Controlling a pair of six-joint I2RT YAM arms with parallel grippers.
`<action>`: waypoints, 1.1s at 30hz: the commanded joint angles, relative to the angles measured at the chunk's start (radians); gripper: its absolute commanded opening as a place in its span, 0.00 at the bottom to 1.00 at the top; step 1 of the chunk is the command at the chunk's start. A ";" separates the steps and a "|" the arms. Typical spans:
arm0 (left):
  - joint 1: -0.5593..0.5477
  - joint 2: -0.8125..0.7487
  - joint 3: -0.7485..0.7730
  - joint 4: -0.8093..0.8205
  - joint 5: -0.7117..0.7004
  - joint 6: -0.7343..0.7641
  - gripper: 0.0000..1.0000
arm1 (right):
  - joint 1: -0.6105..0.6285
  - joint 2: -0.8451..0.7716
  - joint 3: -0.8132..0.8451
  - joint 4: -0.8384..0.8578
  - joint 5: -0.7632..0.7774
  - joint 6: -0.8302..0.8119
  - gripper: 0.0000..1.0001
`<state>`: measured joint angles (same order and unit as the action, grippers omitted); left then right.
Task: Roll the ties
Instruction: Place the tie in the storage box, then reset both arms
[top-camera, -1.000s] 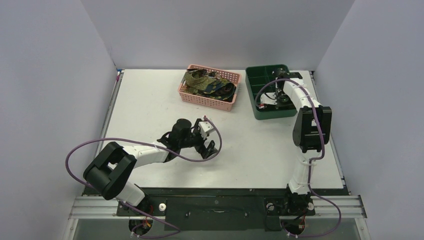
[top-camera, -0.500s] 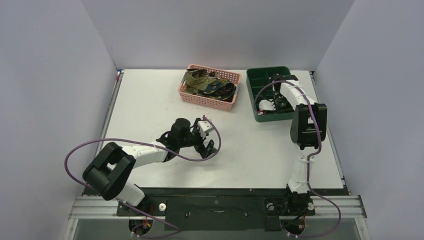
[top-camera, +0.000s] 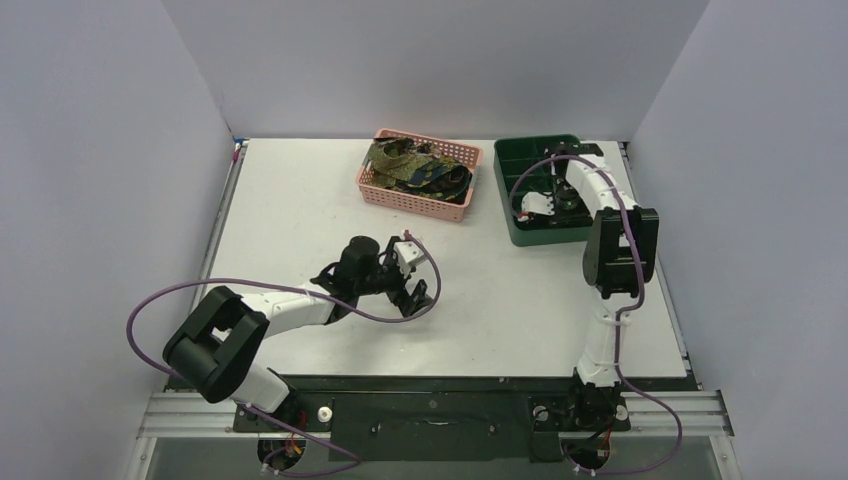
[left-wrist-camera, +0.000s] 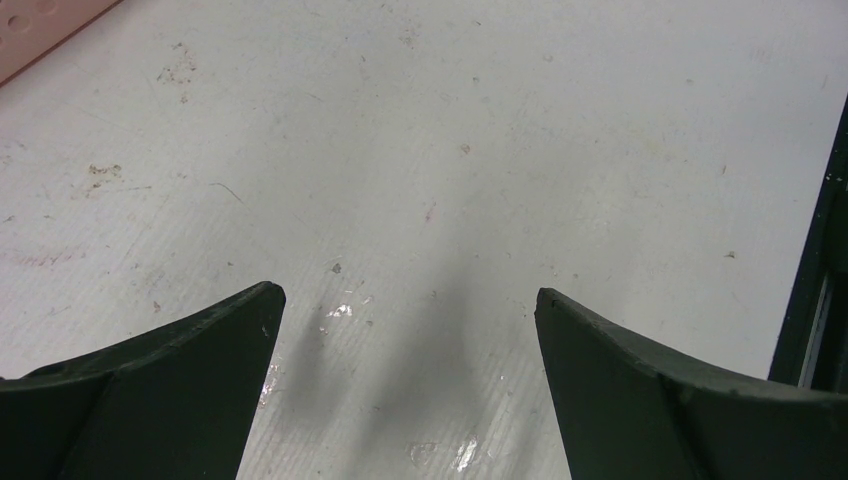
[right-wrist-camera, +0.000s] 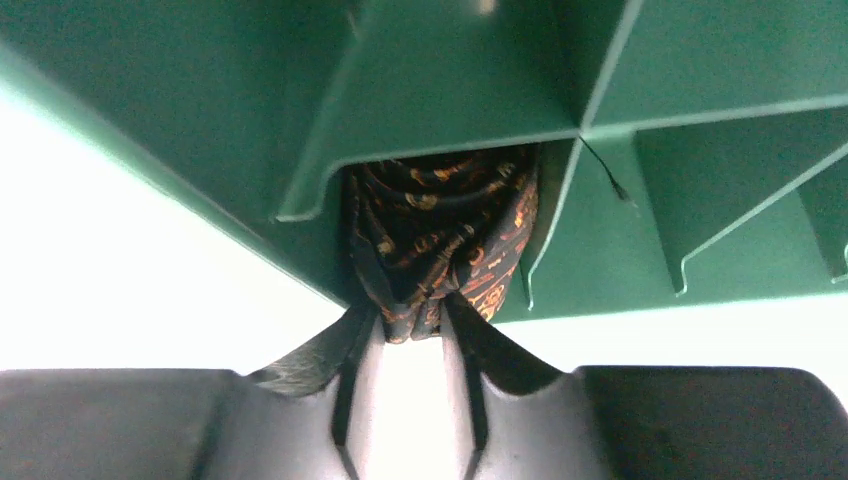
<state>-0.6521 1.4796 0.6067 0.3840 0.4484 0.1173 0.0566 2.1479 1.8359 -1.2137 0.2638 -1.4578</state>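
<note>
One rolled tie (right-wrist-camera: 440, 230), pinched by the right gripper (right-wrist-camera: 410, 318), sits in the green tray (right-wrist-camera: 450, 90); ties (top-camera: 415, 168) in the pink basket (top-camera: 410, 200) await rolling, left gripper (left-wrist-camera: 405, 295) agape.

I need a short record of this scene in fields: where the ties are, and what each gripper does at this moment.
loose ties: heaped in the basket, at the far side of the table
rolled tie: in a compartment at the edge of the tray
right gripper: reaching into the tray, fingertips pinching the rolled tie's near end
left gripper: open, empty, low over bare table
</note>
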 joint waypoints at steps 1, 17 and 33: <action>0.012 -0.013 0.063 -0.029 -0.010 0.028 0.97 | -0.020 -0.079 0.070 -0.021 -0.005 0.062 0.27; 0.149 0.024 0.383 -0.333 -0.034 -0.031 0.97 | -0.067 -0.361 0.169 0.042 -0.224 0.272 0.62; 0.521 0.109 1.061 -1.120 -0.358 -0.006 0.97 | -0.381 -0.966 -0.422 0.555 -0.689 1.103 0.78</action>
<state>-0.2340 1.6485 1.6417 -0.5682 0.1528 0.1177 -0.2573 1.2625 1.5703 -0.7704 -0.2237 -0.6460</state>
